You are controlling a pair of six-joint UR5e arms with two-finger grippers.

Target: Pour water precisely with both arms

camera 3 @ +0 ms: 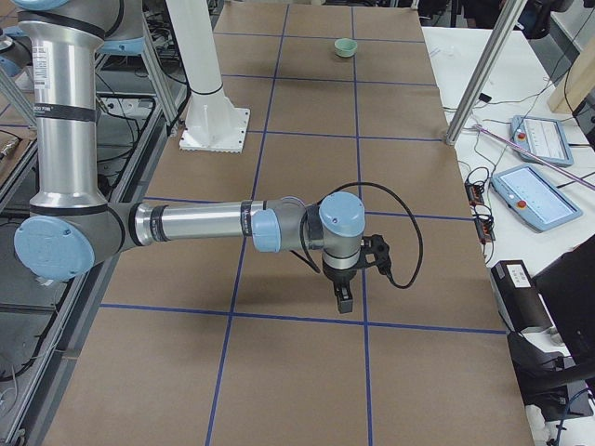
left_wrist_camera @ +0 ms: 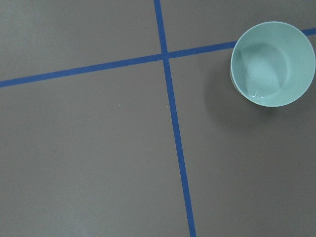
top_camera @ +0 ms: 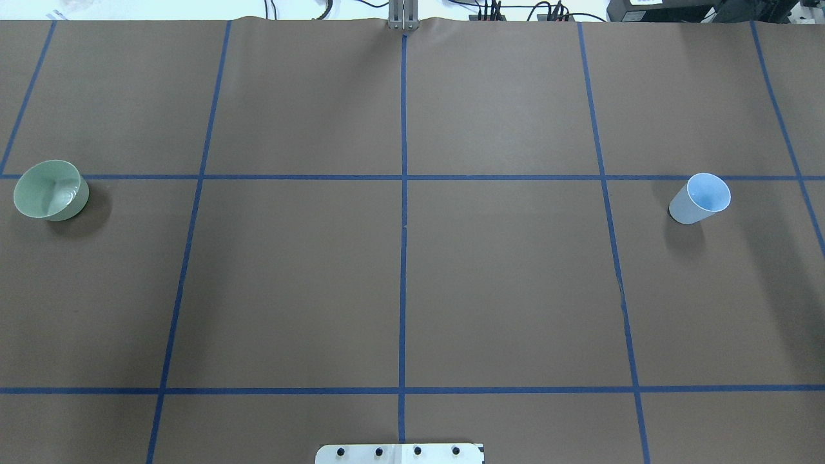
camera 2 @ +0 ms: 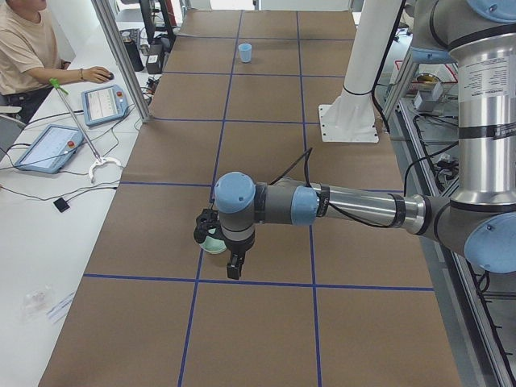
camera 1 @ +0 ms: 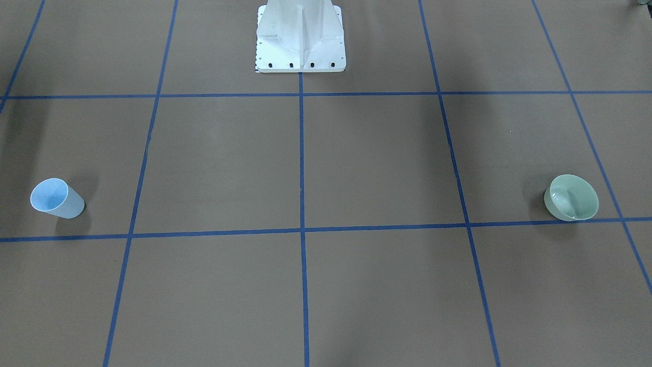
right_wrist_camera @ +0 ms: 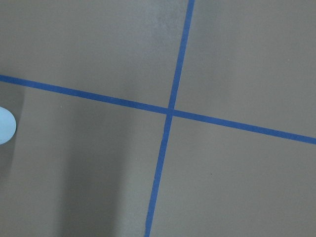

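Bowl (left_wrist_camera: 296,49), maybe holding water (left_wrist_camera: 266,79), sits far from cup (top_camera: 699,200); left gripper (camera 2: 234,270), right gripper (camera 3: 344,299) unreadable

You see the left arm (camera 2: 270,201) hide part of the bowl (camera 2: 214,246); the right wrist view's edge cuts off the cup (right_wrist_camera: 6,126).

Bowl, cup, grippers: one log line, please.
green bowl: robot's left, upright | blue cup: robot's right, upright | left gripper, right gripper: aloft, open/shut unclear
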